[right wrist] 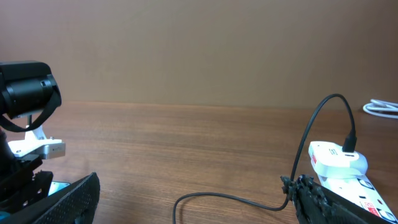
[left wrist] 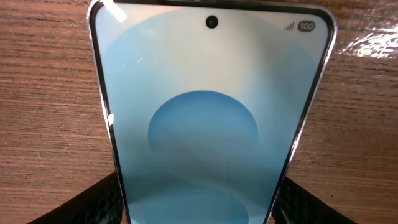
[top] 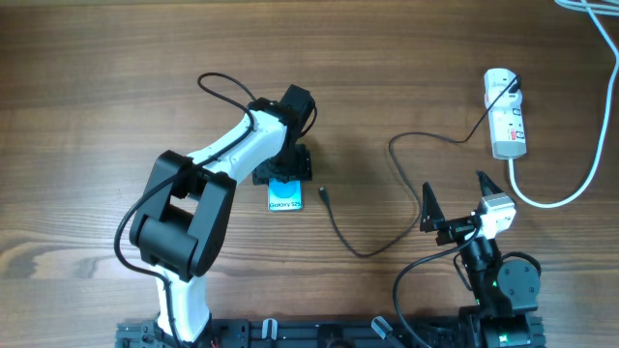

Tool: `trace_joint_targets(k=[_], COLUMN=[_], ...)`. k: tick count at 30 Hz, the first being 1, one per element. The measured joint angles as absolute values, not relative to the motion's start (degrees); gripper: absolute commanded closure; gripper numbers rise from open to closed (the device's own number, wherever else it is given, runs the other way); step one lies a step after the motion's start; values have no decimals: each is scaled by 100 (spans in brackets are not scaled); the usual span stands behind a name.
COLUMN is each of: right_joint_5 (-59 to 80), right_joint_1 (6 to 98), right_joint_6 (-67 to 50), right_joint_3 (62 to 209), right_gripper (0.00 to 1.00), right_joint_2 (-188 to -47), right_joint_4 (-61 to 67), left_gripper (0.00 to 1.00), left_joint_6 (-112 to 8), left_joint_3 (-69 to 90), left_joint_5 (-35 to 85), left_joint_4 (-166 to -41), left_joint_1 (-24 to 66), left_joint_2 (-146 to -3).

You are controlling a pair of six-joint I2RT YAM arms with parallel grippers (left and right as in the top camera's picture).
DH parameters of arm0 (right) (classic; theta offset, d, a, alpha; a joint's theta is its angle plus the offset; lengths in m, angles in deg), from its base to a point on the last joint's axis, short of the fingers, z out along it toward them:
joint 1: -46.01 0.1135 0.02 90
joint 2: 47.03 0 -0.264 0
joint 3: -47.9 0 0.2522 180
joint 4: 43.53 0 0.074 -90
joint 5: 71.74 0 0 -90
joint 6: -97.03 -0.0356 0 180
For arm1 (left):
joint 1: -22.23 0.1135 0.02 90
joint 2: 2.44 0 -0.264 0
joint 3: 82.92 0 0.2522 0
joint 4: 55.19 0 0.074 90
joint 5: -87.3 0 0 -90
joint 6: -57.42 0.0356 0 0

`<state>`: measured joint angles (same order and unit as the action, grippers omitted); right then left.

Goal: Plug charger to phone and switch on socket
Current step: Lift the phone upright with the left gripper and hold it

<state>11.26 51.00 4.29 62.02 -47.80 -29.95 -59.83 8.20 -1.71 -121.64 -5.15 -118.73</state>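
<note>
The phone [top: 285,198] lies flat on the wooden table, cyan screen up, "Galaxy S25" text at its near end. It fills the left wrist view [left wrist: 211,118]. My left gripper [top: 284,170] sits over its far end, with a black finger against each long side [left wrist: 199,211]. The charger, a thin black cable [top: 360,249], runs from its black plug in the socket [top: 507,116] in a loop. Its small plug tip [top: 324,193] lies loose just right of the phone. My right gripper [top: 458,200] is open and empty, above the table near the cable [right wrist: 249,200].
The socket's thick white lead [top: 580,193] curves along the right edge and off the top right corner. In the right wrist view the socket [right wrist: 339,163] is at the right and the left arm [right wrist: 25,93] at the left.
</note>
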Motion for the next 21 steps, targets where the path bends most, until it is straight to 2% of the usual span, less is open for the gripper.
trace_joint_targets(k=[13,21], right_joint_5=[1159,1318], right_joint_1=[5100,5100], right_joint_6=[431,374], right_joint_3=[6202,6202], right_gripper=[0,0], right_joint_2=[-4780,-4780], right_joint_4=[-2995,-2995], left_gripper=[27,27], left_joint_6=[-5987,-5270], left_joint_3=[759,759], left_joint_5=[-101,988], left_joint_4=[-11946,-11845], left_joint_1=[-388,281], left_joint_2=[-11224,-11117])
